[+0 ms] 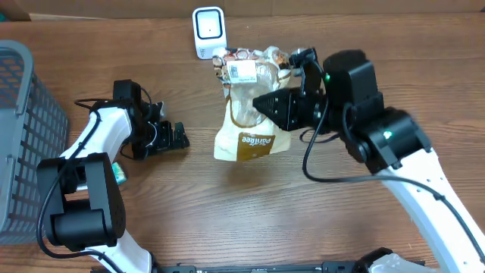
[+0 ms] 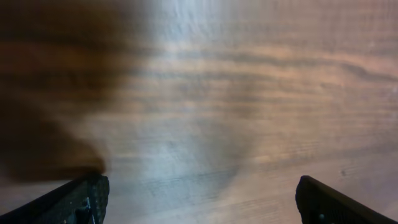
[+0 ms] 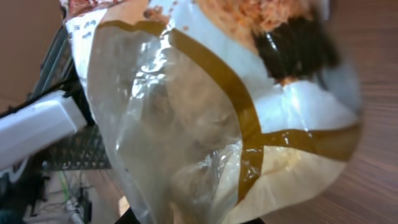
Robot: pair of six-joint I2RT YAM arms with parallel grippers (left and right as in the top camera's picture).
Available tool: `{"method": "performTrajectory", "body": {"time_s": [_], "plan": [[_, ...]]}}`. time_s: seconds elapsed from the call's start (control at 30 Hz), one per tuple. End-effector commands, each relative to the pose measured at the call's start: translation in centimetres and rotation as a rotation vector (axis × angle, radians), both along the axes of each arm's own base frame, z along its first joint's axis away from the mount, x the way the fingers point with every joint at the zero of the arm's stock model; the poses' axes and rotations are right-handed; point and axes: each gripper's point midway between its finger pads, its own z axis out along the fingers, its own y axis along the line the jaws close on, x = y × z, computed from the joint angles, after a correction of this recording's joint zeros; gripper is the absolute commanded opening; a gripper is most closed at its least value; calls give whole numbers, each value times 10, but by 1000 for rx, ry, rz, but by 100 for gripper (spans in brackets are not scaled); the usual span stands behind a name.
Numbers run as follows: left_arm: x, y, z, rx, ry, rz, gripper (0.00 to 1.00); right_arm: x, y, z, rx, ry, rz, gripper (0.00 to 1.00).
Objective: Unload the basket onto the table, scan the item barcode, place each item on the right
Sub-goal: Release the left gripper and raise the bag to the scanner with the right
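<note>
The right gripper (image 1: 294, 70) is pinching the side of a clear-windowed snack bag (image 1: 246, 114), holding it just in front of the white barcode scanner (image 1: 208, 32). The left gripper (image 1: 170, 138) is hovering, jaws spread wide and empty, over the wooden table (image 1: 227, 205).

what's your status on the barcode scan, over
left gripper open, empty. right gripper shut on snack bag, held by scanner. nothing blocking scanner.

We show the left arm (image 1: 95, 133) folded at the elbow, the left gripper (image 1: 179, 138) aimed inward with its fingers (image 2: 81, 198) spread wide. The right arm (image 1: 413, 163) reaches inward, the right gripper (image 1: 264, 102) clamping a bag (image 1: 246, 136).
</note>
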Motion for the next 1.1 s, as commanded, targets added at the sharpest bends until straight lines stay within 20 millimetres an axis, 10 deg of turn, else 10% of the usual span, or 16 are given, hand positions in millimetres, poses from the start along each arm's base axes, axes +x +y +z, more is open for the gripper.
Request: {"method": "performTrajectory", "body": {"time_s": [0.0,0.57,1.07], "plan": [[13,7,-2,36,-42,-4,99,32,-4,28,-135,-123,-41,4],[15,7,-2,37,-53,-6,100,191,-24,42,-1043,-615,-396,4],[15,7,-2,37,-53,-5,100,293,42,-8,-1317,-1017,-274,4]]}}
